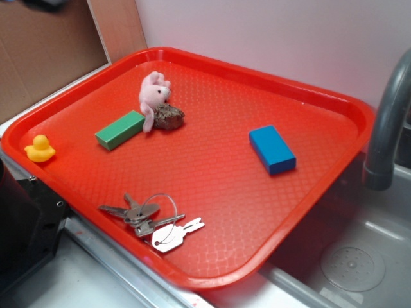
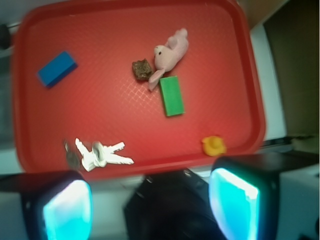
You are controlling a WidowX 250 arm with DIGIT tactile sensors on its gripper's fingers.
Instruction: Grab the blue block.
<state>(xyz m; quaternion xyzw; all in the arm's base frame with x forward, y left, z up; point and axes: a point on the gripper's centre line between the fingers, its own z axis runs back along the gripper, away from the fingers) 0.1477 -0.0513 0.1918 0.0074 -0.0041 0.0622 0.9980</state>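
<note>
The blue block lies flat on the right half of the red tray. In the wrist view the blue block sits at the upper left of the tray. My gripper is high above the tray's near edge, far from the block. Its two fingers stand wide apart with nothing between them. The gripper itself is out of the exterior view.
On the tray lie a green block, a pink plush bunny, a brown lump, a yellow duck and a bunch of keys. A black robot base stands at the left. A grey pipe and sink lie at the right.
</note>
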